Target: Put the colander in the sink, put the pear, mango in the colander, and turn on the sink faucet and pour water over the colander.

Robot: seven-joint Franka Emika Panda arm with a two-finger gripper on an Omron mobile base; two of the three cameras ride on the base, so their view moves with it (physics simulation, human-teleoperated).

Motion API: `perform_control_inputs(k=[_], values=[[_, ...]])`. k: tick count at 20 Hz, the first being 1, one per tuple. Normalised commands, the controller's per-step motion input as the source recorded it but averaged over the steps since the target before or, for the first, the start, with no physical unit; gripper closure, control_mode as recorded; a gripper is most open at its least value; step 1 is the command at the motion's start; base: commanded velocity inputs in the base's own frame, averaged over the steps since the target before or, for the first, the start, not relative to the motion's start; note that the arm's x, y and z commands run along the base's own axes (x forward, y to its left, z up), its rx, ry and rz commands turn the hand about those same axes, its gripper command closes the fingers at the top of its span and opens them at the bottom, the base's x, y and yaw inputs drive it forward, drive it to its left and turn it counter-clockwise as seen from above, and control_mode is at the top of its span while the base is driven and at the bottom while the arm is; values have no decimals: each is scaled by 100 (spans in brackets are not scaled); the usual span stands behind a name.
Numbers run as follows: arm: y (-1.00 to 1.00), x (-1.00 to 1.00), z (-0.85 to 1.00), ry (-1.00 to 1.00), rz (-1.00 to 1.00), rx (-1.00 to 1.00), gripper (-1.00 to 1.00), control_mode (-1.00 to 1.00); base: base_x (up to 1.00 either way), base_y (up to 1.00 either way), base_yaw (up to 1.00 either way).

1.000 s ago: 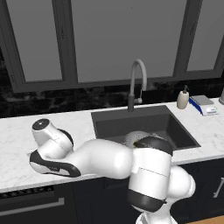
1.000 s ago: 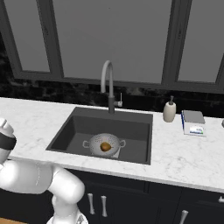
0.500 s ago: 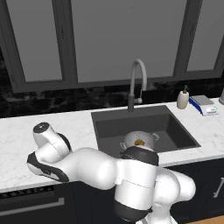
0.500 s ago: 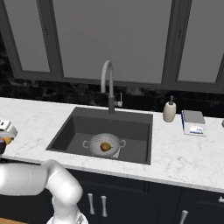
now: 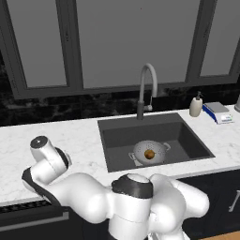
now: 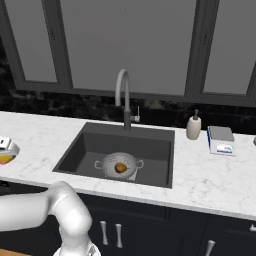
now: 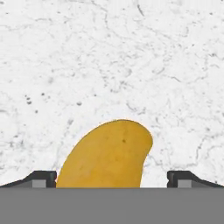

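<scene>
Mango (image 7: 107,155) is lying on the white tabletop (image 7: 109,57) between wide-open jaws, long axis pointing away from the gripper (image 7: 111,178).

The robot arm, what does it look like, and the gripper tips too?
The arm is glossy white, built of fat rounded segments with dark grey bands at the joints and a grey disc capping one joint. No cables show, but the disc has a small white mark. The gripper has two small dark fingertips with paler grey inner faces.
</scene>
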Motion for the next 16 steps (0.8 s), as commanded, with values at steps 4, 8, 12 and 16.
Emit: perform_control_inputs(k=[4, 8, 12, 16], values=[[1, 0, -34, -1, 5, 0, -100, -100, 0, 0, 0], [0, 12, -45, 0, 3, 0, -100, -100, 0, 0, 0], [0, 24, -48, 0, 4, 0, 100, -100, 0, 0, 0], [0, 11, -40, 0, 3, 0, 100, -100, 0, 0, 0]])
